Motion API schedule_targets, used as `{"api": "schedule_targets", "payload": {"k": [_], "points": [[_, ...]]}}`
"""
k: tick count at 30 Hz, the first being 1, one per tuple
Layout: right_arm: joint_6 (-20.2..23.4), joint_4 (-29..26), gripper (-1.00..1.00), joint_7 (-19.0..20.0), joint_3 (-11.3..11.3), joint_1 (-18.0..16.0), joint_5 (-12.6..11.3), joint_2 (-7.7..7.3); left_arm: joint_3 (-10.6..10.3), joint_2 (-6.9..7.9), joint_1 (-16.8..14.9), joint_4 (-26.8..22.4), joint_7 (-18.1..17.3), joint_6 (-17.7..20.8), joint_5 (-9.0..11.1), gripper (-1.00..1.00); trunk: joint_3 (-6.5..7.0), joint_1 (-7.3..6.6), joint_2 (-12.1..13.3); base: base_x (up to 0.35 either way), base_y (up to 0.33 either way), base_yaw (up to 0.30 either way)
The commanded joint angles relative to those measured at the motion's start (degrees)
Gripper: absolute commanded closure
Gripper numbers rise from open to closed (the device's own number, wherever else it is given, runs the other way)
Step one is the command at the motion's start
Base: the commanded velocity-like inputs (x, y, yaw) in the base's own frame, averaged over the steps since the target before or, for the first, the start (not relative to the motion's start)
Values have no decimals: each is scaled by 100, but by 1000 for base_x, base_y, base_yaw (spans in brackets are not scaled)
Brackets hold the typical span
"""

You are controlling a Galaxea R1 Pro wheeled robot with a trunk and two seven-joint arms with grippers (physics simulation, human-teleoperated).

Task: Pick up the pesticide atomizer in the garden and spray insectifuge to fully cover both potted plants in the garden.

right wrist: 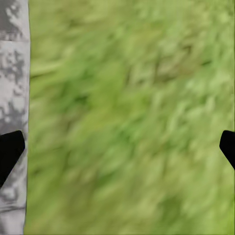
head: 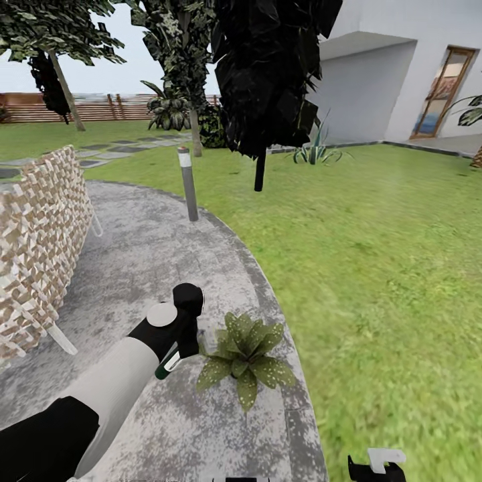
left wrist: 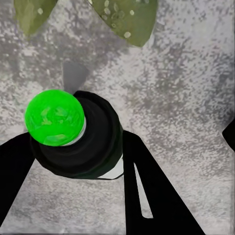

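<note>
Your right wrist camera looks straight down at the lawn (right wrist: 132, 117), a blurred spread of green grass with darker and paler streaks. Along one edge runs a strip of the mottled grey paved patio (right wrist: 13, 73), meeting the grass in a straight, clean border. Two black fingertips (right wrist: 9, 152) of your right hand (right wrist: 117, 149) poke in from opposite edges of the picture, one over the paving, the other (right wrist: 228, 146) over the grass. They stand far apart, with nothing but grass between them. The hand grips nothing.
</note>
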Motion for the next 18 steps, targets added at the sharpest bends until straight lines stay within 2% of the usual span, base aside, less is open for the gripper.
{"api": "schedule_targets", "payload": {"k": [1, 7, 10, 15, 18], "points": [[-18, 0, -100, -11, 52, -1, -59, -1, -5, 3, -2, -1, -53, 60, -46, 100, -5, -1, -2, 0, 0, 275], [-9, 0, -100, -11, 52, -1, -59, 14, 38, 85, 59, -1, -53, 67, -26, 100, -5, -1, -2, 0, 0, 278], [-9, 0, -100, -11, 52, -1, -59, 14, 52, 301, 99, 0, -53, 55, -2, 100, -5, -1, -2, 0, 0, 278], [-9, 0, -100, -11, 52, -1, -59, 14, 77, 574, 115, 7, -53, 51, 14, 100, -5, -1, -2, 0, 0, 278], [-10, 0, -100, -11, 52, -1, -59, 14, 307, 615, 155, 4, -53, 44, 15, 100, -5, -1, -2, 0, 0, 278]]}}
